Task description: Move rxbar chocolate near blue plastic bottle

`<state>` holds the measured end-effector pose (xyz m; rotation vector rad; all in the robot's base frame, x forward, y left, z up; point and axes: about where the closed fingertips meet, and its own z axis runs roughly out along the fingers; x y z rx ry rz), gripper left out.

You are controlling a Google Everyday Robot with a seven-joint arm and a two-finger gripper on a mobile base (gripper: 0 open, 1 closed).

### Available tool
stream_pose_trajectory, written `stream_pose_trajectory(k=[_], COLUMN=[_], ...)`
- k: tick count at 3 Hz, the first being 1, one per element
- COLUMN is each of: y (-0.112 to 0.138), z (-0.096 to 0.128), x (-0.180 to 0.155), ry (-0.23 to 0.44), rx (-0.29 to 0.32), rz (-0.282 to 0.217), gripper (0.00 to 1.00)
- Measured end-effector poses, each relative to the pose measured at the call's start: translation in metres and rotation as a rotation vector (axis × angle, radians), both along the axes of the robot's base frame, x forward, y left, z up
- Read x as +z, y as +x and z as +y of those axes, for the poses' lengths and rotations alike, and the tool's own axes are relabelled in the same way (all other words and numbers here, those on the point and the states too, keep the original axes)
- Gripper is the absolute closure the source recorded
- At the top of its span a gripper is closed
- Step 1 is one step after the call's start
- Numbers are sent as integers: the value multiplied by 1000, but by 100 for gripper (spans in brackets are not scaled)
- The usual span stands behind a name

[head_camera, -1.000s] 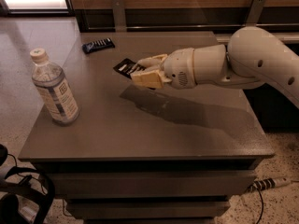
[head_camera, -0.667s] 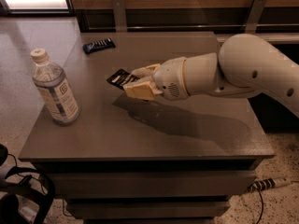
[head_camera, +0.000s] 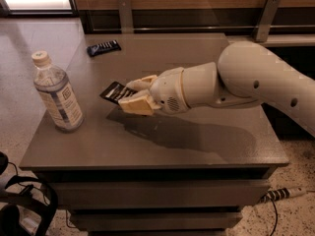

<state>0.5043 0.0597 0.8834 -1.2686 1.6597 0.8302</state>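
Note:
The rxbar chocolate (head_camera: 113, 92) is a flat black wrapper with white text, held off the grey table (head_camera: 162, 146) near its middle. My gripper (head_camera: 134, 93) is shut on the bar's right end, and my white arm reaches in from the right. The blue plastic bottle (head_camera: 57, 93) stands upright near the table's left edge, with a cream cap and a white-and-blue label. The bar's free end points toward the bottle, about a hand's width from it.
A dark blue wrapper with white lettering (head_camera: 104, 47) lies at the table's back left. A wooden wall with metal brackets (head_camera: 266, 16) runs behind the table. A power strip and cable (head_camera: 279, 195) lie on the floor at right.
My gripper has carried the black bar to the left and toward the front, closer to the bottle. The bottle and the dark blue wrapper have not moved.

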Motion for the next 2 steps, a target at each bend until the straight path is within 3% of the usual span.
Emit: stream_pose_trajectory(k=[1,2], y=[-1,-2], z=[3,6], x=[-1,0], ry=[2,1], rx=[14,18], rz=[-7,-8], gripper=[83,59])
